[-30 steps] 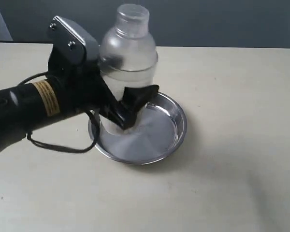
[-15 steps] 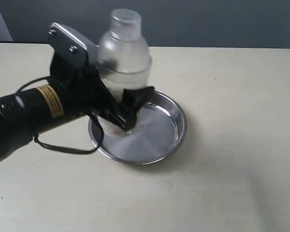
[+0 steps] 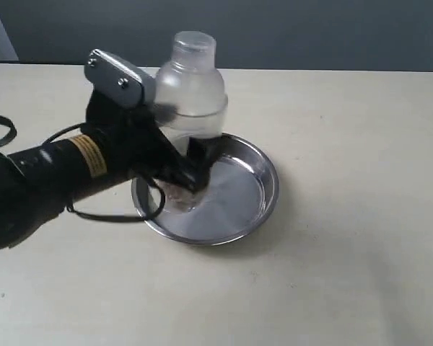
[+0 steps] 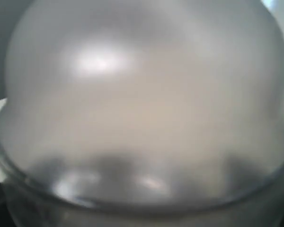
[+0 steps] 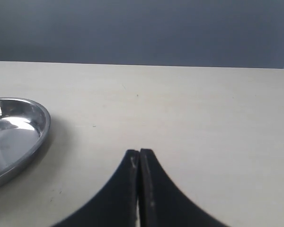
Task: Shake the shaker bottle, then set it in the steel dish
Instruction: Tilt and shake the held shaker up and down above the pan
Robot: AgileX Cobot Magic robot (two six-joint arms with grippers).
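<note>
The frosted shaker bottle (image 3: 190,90) is held upright in the air above the steel dish (image 3: 263,198), brown granules showing at its bottom. My left gripper (image 3: 184,169) is shut on the bottle's lower body, one black finger across its front. In the left wrist view the bottle's domed shoulder (image 4: 142,104) fills the picture and hides the fingers. My right gripper (image 5: 139,152) is shut with nothing in it, above bare table beside the steel dish (image 5: 35,137); it does not show in the exterior view.
The beige table (image 3: 346,252) runs around the dish on all sides. A black cable (image 3: 105,216) loops under my left arm by the dish's left rim. A dark wall lies behind the table's far edge.
My left gripper has lowered the bottle a little, and it is still in the air above the dish. The arm has shifted slightly right and lower.
</note>
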